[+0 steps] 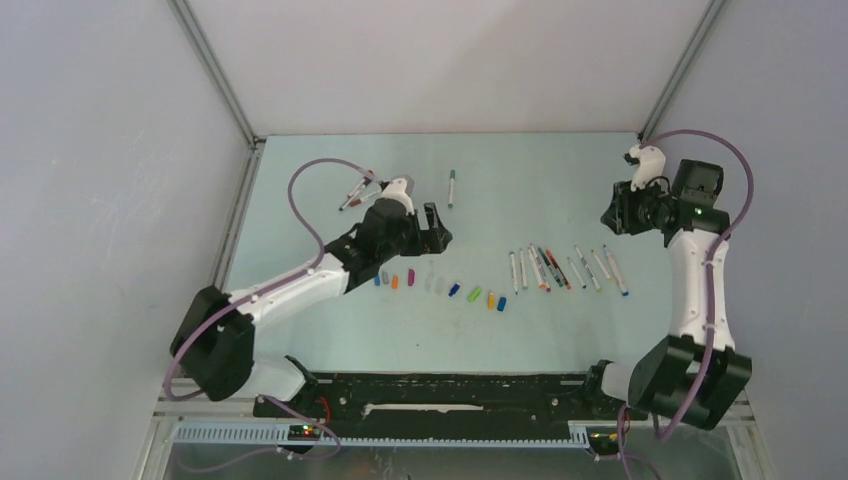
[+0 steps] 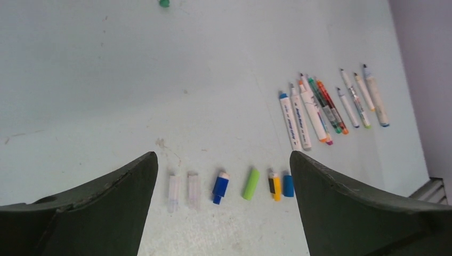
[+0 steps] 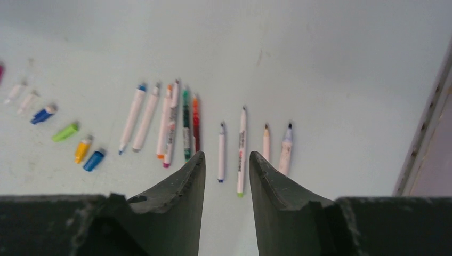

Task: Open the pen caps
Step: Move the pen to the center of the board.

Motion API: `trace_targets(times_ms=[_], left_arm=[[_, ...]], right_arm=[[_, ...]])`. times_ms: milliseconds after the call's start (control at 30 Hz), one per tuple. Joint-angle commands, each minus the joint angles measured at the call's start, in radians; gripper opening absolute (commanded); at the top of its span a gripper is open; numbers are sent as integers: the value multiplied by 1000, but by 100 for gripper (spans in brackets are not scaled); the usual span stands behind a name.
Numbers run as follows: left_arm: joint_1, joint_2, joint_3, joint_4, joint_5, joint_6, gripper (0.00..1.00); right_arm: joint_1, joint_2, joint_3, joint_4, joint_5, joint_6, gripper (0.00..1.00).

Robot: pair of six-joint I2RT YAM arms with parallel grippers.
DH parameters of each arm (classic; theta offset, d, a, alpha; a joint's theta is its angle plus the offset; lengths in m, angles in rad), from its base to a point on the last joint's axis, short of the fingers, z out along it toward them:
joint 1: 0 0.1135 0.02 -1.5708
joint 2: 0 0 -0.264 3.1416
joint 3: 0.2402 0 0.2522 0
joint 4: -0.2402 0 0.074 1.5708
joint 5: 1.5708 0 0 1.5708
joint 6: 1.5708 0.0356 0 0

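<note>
Several loose pen caps (image 1: 440,288) lie in a row on the table, in blue, orange, purple, clear, green and yellow. In the left wrist view the clear caps (image 2: 183,191), a dark blue cap (image 2: 220,187), a green cap (image 2: 251,183) and a yellow cap (image 2: 275,186) lie below my wide-open left gripper (image 2: 224,154), which holds nothing. Uncapped pens (image 1: 565,268) lie side by side to the right. My right gripper (image 3: 226,157) hangs above those pens (image 3: 176,122), partly open and empty. One pen with a green cap (image 1: 451,187) lies farther back.
Two more pens (image 1: 355,192) lie at the back left, behind my left gripper (image 1: 436,228). My right gripper (image 1: 612,214) is raised near the right wall. The metal frame rail (image 3: 426,122) runs along the table's right edge.
</note>
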Motion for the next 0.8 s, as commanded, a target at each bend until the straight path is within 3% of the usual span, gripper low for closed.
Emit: trace_targets(times_ms=[0, 33, 67, 100, 200, 333, 433, 667, 767], left_arm=[[29, 112, 210, -179, 34, 45, 95], [32, 151, 258, -228, 21, 57, 95], [34, 207, 321, -273, 9, 75, 95], [37, 251, 382, -320, -8, 92, 95], [38, 409, 597, -522, -97, 150, 93], [47, 605, 858, -691, -164, 189, 91], [64, 724, 1030, -753, -164, 204, 87], [109, 990, 1426, -860, -99, 216, 67], [122, 1051, 1493, -838, -59, 212, 64]], right_arm=[[25, -122, 9, 102, -117, 69, 43], [25, -124, 3, 114, -153, 87, 52], [23, -115, -7, 120, -205, 125, 67], [22, -91, -14, 116, -266, 150, 71], [19, -14, -14, 47, -400, 96, 73], [12, 12, -14, 0, -459, 51, 72], [15, 9, -17, -1, -462, 50, 72], [25, -1, -20, 8, -466, 68, 73], [30, -9, -20, 9, -466, 70, 73]])
